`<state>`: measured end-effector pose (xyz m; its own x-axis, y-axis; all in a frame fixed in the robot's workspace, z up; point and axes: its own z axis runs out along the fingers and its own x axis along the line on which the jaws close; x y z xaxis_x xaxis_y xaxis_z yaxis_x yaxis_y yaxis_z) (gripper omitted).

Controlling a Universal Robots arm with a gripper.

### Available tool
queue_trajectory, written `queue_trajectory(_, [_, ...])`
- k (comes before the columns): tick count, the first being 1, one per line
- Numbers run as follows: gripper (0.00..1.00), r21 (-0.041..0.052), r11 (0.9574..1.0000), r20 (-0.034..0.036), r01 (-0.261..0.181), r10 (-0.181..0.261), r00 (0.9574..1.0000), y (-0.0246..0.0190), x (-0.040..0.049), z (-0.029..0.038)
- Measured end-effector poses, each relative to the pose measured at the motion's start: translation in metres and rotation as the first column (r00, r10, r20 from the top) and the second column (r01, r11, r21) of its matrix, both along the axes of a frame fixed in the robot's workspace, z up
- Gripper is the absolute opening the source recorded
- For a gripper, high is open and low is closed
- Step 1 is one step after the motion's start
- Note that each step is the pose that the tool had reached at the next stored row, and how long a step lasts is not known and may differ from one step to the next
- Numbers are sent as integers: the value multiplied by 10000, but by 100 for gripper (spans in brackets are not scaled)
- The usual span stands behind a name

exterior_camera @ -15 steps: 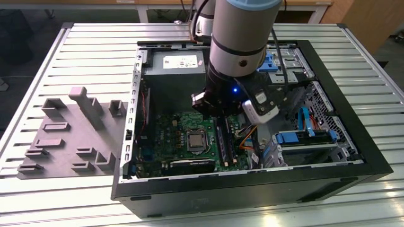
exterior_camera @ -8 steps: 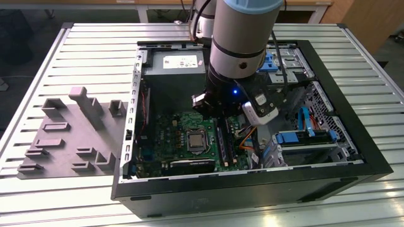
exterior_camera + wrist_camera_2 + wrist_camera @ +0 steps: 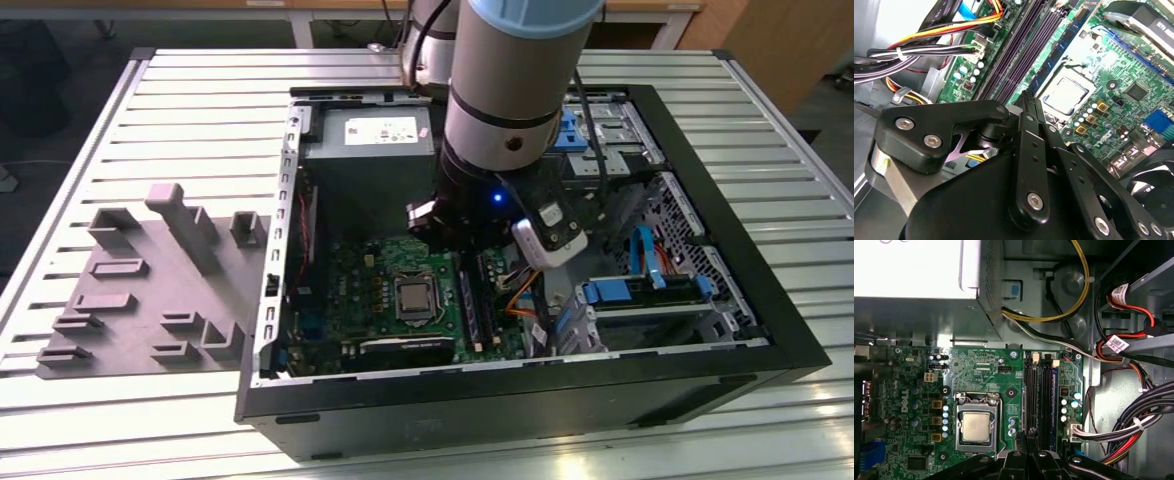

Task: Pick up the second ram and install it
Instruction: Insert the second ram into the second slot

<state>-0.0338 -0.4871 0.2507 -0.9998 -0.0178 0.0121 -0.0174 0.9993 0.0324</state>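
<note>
Second ram hidden; our pincer [image 3: 1026, 102] looked pinched narrow over memory slots [image 3: 1038, 390], grasp unclear; misalignment could jam it.

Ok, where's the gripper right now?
In the first wrist view, the gripper hangs over one end of the black memory slots, beside the processor.

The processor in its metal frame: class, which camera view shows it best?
The first wrist view: the processor faces the camera squarely and unobstructed. The second wrist view shows it slanted beyond the claw. The exterior view shows it small, beside the arm.
</note>
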Motion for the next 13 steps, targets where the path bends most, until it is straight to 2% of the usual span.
queue_trajectory(13, [11,2,9999,1,110,-110,9999,0,13,-37])
